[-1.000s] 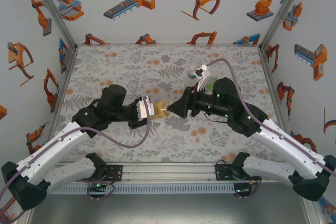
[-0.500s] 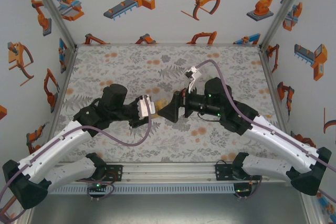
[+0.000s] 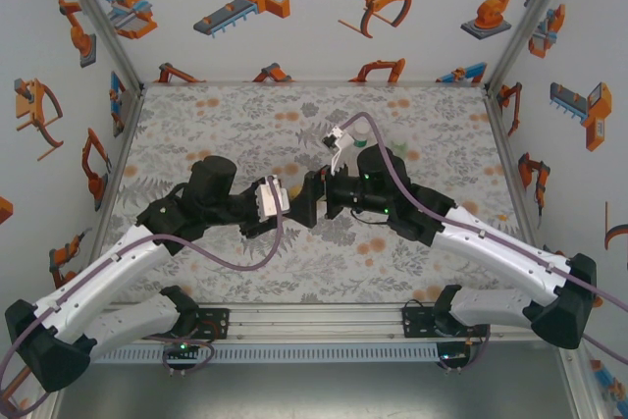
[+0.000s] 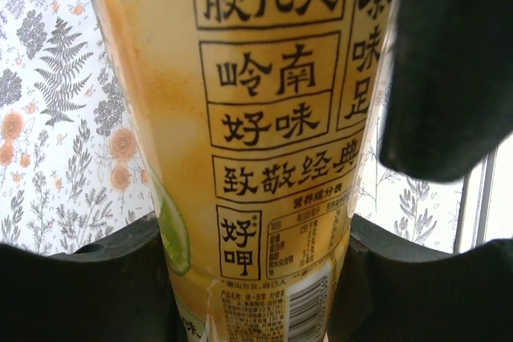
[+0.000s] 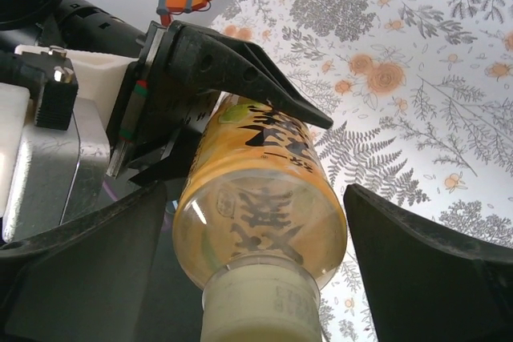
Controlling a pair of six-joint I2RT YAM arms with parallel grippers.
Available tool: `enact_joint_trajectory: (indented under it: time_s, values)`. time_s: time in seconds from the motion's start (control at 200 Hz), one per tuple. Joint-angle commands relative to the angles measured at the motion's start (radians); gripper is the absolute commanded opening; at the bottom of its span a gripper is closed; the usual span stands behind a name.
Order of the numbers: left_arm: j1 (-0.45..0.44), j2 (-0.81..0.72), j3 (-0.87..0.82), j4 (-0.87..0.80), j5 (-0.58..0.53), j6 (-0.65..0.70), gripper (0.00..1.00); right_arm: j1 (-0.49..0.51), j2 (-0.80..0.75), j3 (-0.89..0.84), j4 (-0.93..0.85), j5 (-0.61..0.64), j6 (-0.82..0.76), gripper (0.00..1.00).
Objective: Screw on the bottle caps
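The tall bottle (image 4: pixel 256 118) of amber-yellow liquid has a yellow label with black characters and lies roughly level above the table, with my left gripper (image 4: pixel 256 282) shut on its lower body. Its pale cream cap (image 5: pixel 260 314) points at my right gripper (image 5: pixel 260 230), which stands open; the fingers (image 5: pixel 433 270) flank the bottle's shoulder (image 5: pixel 256 214) with a gap on each side. In the top view the two grippers meet nose to nose, left gripper (image 3: pixel 283 197) against right gripper (image 3: pixel 306 201), and hide the bottle between them.
The floral tablecloth (image 3: pixel 226 115) covers the table inside white walls with orange robot pictures. Something small and green (image 3: pixel 392 150) shows just behind the right arm. Open cloth lies at the back and to the left.
My right gripper has moved left over the bottle's cap end and turned at the wrist, covering the yellow that showed before. The left gripper has held the bottle still.
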Motion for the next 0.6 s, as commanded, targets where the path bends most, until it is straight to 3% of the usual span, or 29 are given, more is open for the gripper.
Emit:
enact_joint_trajectory:
  time_s: [0.0,0.085,0.34,0.596]
  values:
    - [0.001,-0.003,0.022,0.016,0.029,-0.013,0.00,0.012,-0.001,0.003,0.048,-0.020,0.011,0.75]
    - [0.002,-0.002,0.023,0.016,0.031,-0.014,0.00,0.011,0.002,0.006,0.041,-0.031,0.011,0.69]
    - [0.008,-0.015,0.013,0.030,0.049,-0.018,0.46,0.010,0.006,0.006,0.046,-0.041,0.008,0.54]
    - [0.010,-0.035,0.003,0.041,0.068,-0.017,0.72,0.011,0.015,-0.001,0.027,-0.028,-0.010,0.50]
